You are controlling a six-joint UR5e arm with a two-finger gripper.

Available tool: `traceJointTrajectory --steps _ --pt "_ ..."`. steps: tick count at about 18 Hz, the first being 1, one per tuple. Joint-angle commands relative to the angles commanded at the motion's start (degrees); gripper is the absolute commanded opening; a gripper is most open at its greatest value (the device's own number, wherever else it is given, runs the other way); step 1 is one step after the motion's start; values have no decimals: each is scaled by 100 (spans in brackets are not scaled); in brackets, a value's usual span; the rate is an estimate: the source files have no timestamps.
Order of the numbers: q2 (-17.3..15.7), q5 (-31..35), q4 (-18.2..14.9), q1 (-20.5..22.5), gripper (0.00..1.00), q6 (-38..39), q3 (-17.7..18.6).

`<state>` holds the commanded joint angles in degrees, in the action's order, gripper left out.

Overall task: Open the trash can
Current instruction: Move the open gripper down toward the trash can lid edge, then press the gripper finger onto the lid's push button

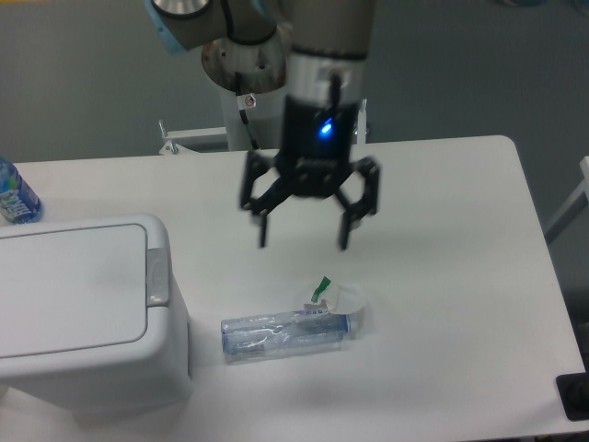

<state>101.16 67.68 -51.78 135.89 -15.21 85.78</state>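
Observation:
The white trash can (83,318) stands at the table's front left corner. Its flat lid is down, and the light-grey button strip (157,279) runs along the lid's right edge. My gripper (304,243) hangs open over the middle of the table, fingers pointing down, with nothing between them. It is to the right of the can and well apart from it, above and slightly behind the crushed bottle.
A clear crushed plastic bottle (287,332) with a green-and-white scrap (333,295) lies in front of the gripper. A blue-labelled bottle (14,195) stands at the left edge behind the can. The arm's base column (250,83) rises behind the table.

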Motion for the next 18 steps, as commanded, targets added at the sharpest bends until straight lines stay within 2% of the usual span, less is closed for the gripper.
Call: traceJointTrajectory --steps 6,18 --pt "132 0 133 -308 100 9 17" --pt "132 -62 142 -441 100 387 176"
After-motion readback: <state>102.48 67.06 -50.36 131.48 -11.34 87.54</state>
